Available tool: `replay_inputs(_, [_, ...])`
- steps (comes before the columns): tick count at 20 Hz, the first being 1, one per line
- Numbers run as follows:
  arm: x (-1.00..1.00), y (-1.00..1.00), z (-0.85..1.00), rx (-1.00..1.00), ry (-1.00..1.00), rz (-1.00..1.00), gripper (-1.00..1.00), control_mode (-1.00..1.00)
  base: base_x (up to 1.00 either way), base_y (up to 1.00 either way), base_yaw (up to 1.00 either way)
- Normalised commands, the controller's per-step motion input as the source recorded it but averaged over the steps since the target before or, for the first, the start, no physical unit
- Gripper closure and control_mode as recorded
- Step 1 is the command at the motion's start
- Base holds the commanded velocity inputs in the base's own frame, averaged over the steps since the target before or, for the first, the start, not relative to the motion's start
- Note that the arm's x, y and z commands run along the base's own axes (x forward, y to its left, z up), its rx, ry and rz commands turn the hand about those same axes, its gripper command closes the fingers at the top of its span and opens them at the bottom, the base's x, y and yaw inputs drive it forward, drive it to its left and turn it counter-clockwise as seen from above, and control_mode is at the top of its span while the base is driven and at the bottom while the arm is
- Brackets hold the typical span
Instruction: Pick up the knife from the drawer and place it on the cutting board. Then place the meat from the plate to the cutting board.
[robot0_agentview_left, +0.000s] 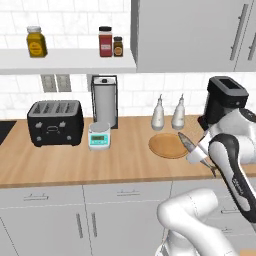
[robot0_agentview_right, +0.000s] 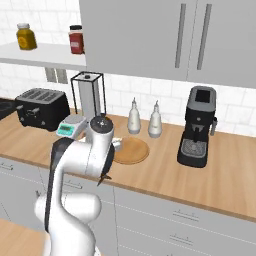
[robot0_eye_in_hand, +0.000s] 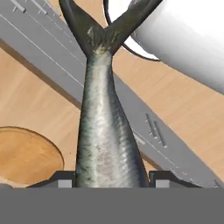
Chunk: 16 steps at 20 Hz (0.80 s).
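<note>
Beside the round tan disc | your gripper has its two fingers part-way closed on the fish | no dark cutting board seen yet | keep your squeeze firm, carry it slow and level

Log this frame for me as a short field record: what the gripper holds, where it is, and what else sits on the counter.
gripper: shut on the silver-grey scaly fish, clamped between both finger tips
fish pose: forked tail points away from the hand
fish position: held in the air above the wooden counter's front edge, beside the round light-tan disc
counter items: black toaster, small teal kitchen scale, two white bottles, black coffee machine
cutting board: not seen
</note>
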Motion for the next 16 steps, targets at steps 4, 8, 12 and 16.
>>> replay_inputs(4, [0.49, 0.41, -0.04, -0.09, 0.00, -0.02, 1.00, -1.00, 0.00, 0.00, 0.00])
replay_inputs(8, [0.84, 0.95, -0.02, -0.13, 0.00, -0.33, 1.00, -1.00, 0.00, 0.00, 0.00])
replay_inputs(12, [0.63, 0.76, 0.00, -0.09, 0.01, -0.49, 1.00, -1.00, 0.00, 0.00, 0.00])
replay_inputs(16, [0.44, 0.46, 0.00, -0.03, 0.02, -0.44, 1.00, -1.00, 0.00, 0.00, 0.00])
